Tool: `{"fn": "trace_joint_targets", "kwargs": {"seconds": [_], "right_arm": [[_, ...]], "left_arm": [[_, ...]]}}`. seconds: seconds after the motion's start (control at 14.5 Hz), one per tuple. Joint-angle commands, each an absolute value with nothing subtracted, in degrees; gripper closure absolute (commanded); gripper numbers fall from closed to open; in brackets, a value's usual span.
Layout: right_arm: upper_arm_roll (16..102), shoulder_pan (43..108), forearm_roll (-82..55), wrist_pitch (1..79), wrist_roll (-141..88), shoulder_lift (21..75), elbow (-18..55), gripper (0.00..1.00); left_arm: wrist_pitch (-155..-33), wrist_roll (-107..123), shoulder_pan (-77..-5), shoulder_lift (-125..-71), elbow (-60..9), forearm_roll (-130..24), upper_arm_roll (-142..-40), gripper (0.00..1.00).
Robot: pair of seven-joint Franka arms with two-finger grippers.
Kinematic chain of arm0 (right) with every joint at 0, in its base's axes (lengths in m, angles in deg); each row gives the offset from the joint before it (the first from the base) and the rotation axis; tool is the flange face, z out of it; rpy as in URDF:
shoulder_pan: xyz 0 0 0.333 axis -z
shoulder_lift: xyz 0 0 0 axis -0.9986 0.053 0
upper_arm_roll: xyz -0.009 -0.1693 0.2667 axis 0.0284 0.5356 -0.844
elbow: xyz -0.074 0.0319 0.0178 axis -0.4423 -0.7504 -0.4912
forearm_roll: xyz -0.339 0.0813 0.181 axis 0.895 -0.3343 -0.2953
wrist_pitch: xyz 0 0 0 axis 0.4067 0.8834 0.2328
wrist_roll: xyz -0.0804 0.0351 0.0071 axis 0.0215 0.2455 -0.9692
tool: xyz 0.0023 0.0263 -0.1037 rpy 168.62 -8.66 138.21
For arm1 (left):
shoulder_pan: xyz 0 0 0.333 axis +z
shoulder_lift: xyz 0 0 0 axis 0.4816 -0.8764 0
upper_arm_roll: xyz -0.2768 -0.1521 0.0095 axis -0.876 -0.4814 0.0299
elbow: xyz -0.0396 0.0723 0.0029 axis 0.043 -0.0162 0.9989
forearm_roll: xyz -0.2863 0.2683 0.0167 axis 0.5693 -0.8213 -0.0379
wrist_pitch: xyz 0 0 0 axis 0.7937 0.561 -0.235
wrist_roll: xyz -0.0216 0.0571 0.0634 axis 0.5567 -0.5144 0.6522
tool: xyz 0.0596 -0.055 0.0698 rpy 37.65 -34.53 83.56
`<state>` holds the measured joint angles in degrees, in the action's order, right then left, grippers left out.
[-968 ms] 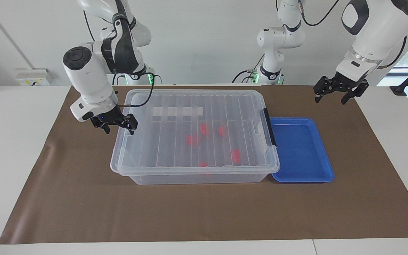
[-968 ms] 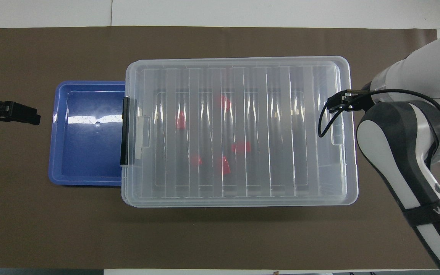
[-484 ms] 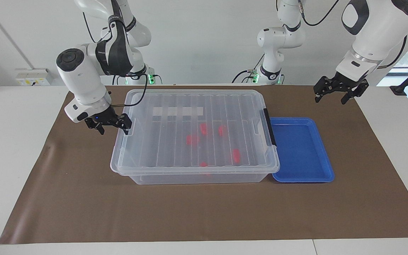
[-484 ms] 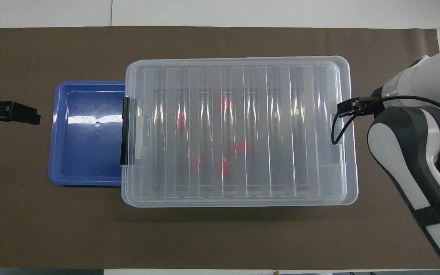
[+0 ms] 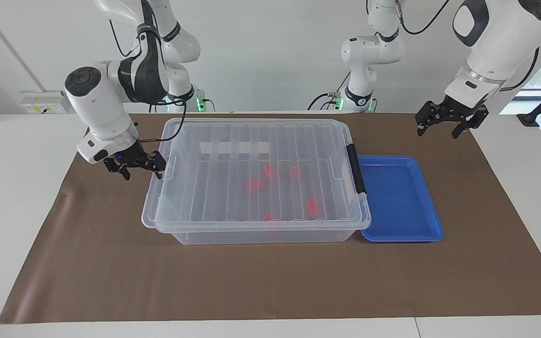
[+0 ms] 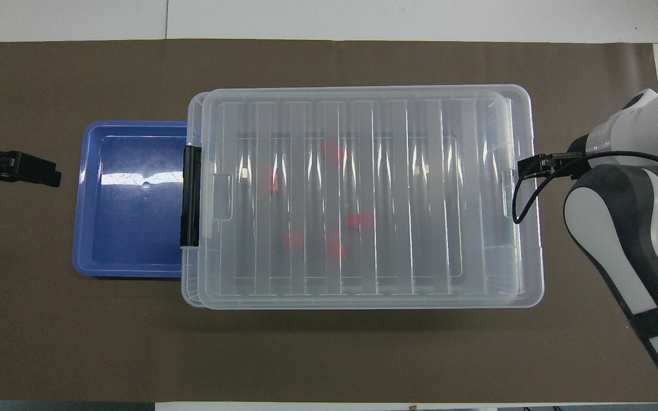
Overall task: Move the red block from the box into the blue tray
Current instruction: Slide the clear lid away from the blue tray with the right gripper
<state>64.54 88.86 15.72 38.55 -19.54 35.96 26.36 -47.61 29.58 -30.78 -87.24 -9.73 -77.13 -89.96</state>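
Your right gripper [image 5: 135, 165] has its spread fingers at the lid [image 5: 251, 155] edge on the right arm's end of the box [image 5: 251, 234]; it is not gripping. Left gripper [image 5: 446, 123] hangs open near the blue tray [image 5: 432, 225]. Every red block [image 5: 254, 185] lies under the lid.

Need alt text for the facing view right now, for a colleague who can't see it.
The right gripper is open at the lid edge of the clear box holding red blocks. The blue tray sits beside it; the left gripper waits above the mat.
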Motion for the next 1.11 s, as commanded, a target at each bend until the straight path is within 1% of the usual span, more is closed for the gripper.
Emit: {"fn": "trace_joint_targets", "kwargs": {"seconds": [0.0,1.04], "right_arm": [[64.1,91.4,14.9,40.0,-23.7,34.5,28.2,0.0],[64.1,100.2,15.6,39.8,-36.9,35.4,26.3,0.0]], "left_arm": [[-47.6,29.6,-31.1,-85.7,-10.9,-76.2,-89.8,0.0],[-48.2,29.3,-31.3,-85.5,-11.8,-76.3,-90.1,0.0]]}}
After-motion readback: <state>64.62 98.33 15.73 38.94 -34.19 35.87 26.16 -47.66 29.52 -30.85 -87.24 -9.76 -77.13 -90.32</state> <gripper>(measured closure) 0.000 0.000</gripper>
